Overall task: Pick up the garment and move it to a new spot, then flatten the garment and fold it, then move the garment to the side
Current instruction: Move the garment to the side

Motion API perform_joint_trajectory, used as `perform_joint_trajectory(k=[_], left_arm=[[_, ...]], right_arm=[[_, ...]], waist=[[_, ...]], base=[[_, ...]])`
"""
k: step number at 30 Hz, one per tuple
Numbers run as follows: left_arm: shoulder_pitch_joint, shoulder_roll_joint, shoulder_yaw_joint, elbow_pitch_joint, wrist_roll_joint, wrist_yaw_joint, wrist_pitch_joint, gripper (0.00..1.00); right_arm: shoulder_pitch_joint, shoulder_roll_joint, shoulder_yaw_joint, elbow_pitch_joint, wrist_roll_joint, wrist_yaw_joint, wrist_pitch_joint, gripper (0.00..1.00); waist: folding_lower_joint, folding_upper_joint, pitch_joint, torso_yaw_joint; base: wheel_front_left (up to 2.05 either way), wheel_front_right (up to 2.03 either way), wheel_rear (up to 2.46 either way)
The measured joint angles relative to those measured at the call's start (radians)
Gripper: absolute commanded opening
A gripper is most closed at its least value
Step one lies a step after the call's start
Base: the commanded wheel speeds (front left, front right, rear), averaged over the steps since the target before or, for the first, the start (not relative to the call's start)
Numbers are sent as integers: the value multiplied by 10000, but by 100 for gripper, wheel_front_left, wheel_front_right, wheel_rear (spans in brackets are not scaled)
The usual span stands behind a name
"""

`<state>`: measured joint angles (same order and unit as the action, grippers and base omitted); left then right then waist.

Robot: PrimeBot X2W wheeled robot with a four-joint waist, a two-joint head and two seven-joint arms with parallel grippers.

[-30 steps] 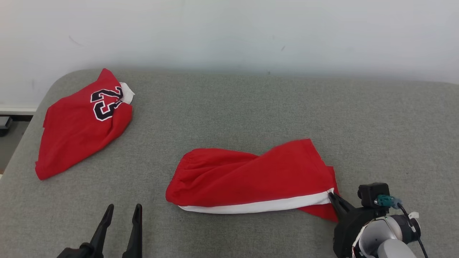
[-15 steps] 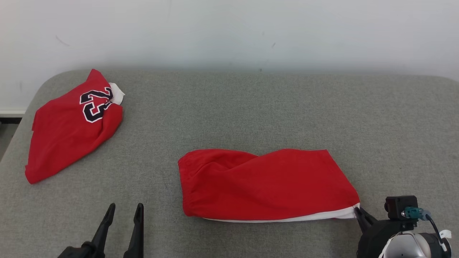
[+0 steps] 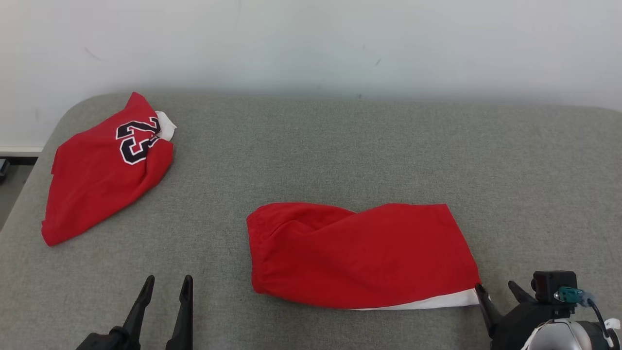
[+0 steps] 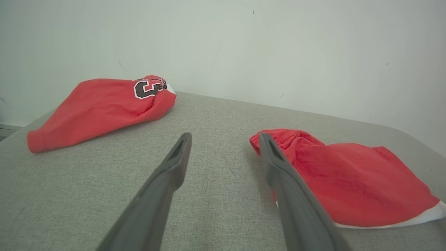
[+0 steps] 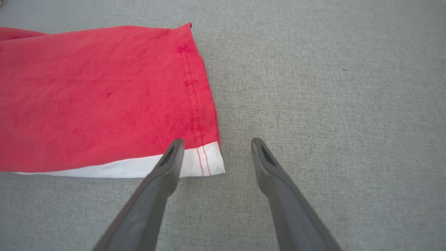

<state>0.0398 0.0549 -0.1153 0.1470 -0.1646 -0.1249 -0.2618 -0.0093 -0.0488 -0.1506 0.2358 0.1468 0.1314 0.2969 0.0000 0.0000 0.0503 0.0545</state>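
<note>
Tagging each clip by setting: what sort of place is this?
Probably an indoor garment-folding test setup: a grey fabric-covered surface against a bare white wall, with red shorts and a red numbered jersey laid out.

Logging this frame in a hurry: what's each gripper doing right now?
Left gripper: open, holding nothing.
Right gripper: open, holding nothing, at the red shorts' white-trimmed corner.

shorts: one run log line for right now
shorts spread on cushion, unheld | right gripper open at white corner | left gripper open, apart from shorts | jersey at far left
</note>
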Motion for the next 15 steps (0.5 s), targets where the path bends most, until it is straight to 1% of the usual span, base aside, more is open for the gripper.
perform_joint_trajectory(k=[7, 15], left_arm=[[4, 6, 75, 82, 2, -4, 0, 100], [108, 4, 184, 130, 77, -33, 0, 100]], right_arm=[[-16, 0, 21, 25, 6, 2, -1402, 100], [-47, 2, 117, 330, 21, 2, -3797, 100]], waist=[[1, 0, -104, -77], [0, 0, -365, -200]], base=[[0, 0, 0], [0, 0, 0]])
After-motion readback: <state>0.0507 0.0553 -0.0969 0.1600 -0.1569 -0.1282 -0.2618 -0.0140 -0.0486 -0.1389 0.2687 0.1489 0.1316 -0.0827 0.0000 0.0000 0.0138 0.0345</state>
